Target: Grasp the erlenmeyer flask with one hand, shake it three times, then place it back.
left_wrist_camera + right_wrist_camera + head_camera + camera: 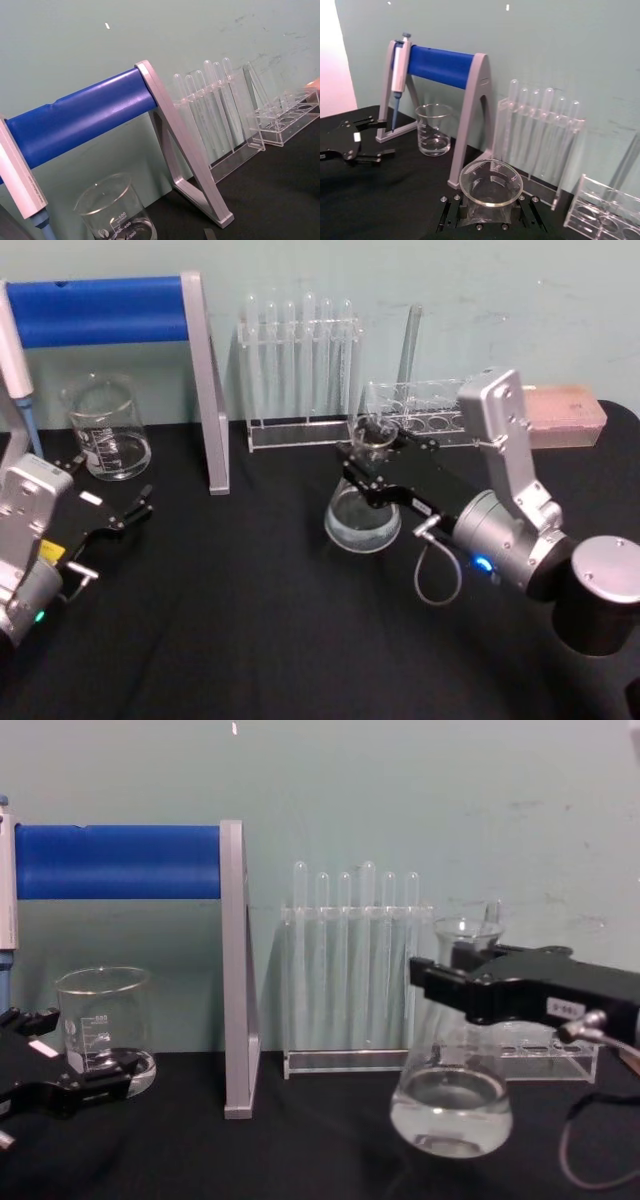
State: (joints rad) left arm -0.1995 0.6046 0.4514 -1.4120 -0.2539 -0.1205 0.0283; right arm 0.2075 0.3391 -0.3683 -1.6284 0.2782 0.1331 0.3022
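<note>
The erlenmeyer flask (pixel 362 525) is clear glass with a little liquid in its wide base, and it is right of the table's centre. My right gripper (pixel 372 462), the hand, is shut on the flask's neck just under the flared rim, one black jaw on each side. The right wrist view looks down on the flask (pixel 490 187) rim between the jaws of the right gripper (pixel 490 212). From the chest, the flask (pixel 452 1105) base sits low by the black table; I cannot tell whether it touches. My left gripper (pixel 110 495) rests open at the table's left.
A beaker (pixel 108 430) stands at the back left beside a grey-and-blue pipette stand (pixel 205 390) holding a pipette (pixel 15 350). A test tube rack (pixel 300 370) and a low acrylic rack (pixel 425 410) line the wall behind the flask. A pinkish box (pixel 565 415) lies at the back right.
</note>
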